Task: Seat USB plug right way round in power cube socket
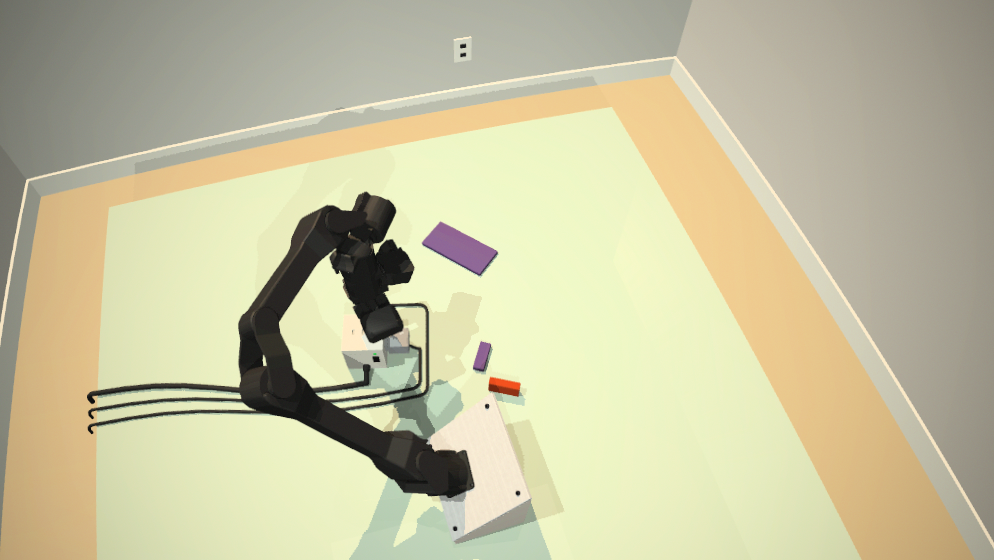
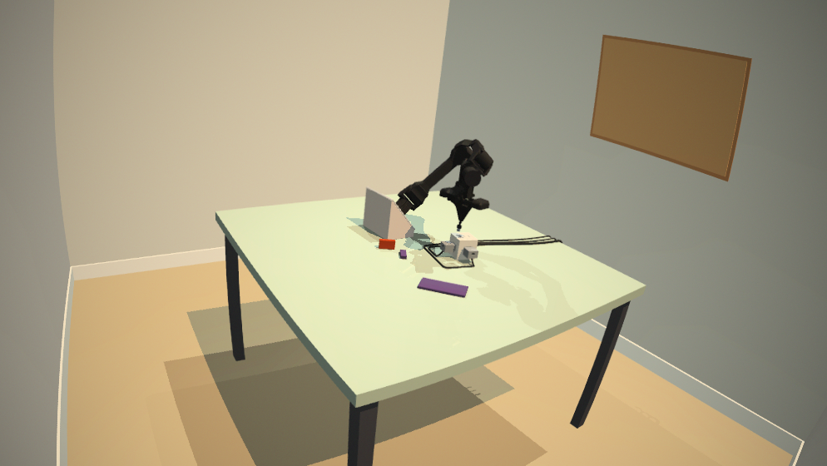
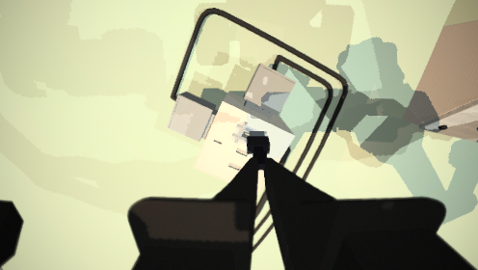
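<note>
The black parallel-jaw gripper (image 3: 258, 153) points straight down over the cream-white power cube (image 3: 226, 145), and its two dark fingers are pinched nearly together on the small black USB plug (image 3: 258, 143), which it grips at the very tips. In the wrist view that plug sits over the cube's top face, right at the grey socket fitting there; whether it is in the socket or just above it cannot be told from here. From the exterior view the gripper (image 2: 460, 224) hangs just above the power cube (image 2: 463, 245), the arm folded high behind it. Two pale grey adapter blocks are plugged into the cube's sides, one (image 3: 191, 117) on one face and another (image 3: 269, 85) on the neighbouring face, each with a black cable (image 3: 270, 36) looping round on the pale green table top (image 2: 324, 300). Three cables (image 1: 166, 400) run off together toward the table edge. Well apart from the cube lie a flat purple rectangular slab (image 1: 459, 247), a small purple block (image 1: 482, 355) and, just beside that, a small orange-red block (image 1: 504, 386). The arm's base is mounted on a whitish wedge-shaped stand (image 1: 486, 466).
</note>
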Tool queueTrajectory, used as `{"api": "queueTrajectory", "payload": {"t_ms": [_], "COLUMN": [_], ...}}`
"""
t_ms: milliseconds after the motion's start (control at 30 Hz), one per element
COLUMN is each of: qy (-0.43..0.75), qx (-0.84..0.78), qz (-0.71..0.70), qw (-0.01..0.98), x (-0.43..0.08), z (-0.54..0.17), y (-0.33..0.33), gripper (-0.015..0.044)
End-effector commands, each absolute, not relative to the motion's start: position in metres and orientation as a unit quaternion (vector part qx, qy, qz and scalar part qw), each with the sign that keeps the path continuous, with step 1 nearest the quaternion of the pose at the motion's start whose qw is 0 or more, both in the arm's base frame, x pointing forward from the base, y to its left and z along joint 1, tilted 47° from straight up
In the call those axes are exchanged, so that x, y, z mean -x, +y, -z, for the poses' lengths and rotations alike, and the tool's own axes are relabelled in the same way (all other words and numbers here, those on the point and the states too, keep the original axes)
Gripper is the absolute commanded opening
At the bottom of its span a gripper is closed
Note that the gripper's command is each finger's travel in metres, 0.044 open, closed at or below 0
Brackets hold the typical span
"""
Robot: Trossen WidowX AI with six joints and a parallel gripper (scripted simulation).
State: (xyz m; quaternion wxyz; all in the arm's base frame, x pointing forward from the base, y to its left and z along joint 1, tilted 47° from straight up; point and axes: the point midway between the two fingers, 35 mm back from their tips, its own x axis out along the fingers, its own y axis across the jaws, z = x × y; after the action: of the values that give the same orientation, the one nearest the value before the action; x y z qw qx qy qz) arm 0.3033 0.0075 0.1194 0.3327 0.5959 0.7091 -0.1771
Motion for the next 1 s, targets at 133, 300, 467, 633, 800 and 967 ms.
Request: {"api": "queueTrajectory", "payload": {"t_ms": [133, 300, 467, 633, 800, 967], "qy": [0.686, 0.669, 0.658, 0.658, 0.658, 0.659], "qx": [-0.627, -0.644, -0.651, -0.651, -0.651, -0.651], "qz": [0.250, 0.295, 0.316, 0.316, 0.316, 0.315], "qw": [0.269, 0.228, 0.207, 0.207, 0.207, 0.206], "x": [-0.3035, -0.3035, -0.3035, -0.3035, -0.3035, -0.3036], "z": [-0.1192, -0.1192, -0.1192, -0.1192, -0.1192, -0.1192], "y": [0.0076, 0.0076, 0.0076, 0.0076, 0.0076, 0.0079], "gripper": [0.0000, 0.0000, 0.0000, 0.0000, 0.0000, 0.0000]}}
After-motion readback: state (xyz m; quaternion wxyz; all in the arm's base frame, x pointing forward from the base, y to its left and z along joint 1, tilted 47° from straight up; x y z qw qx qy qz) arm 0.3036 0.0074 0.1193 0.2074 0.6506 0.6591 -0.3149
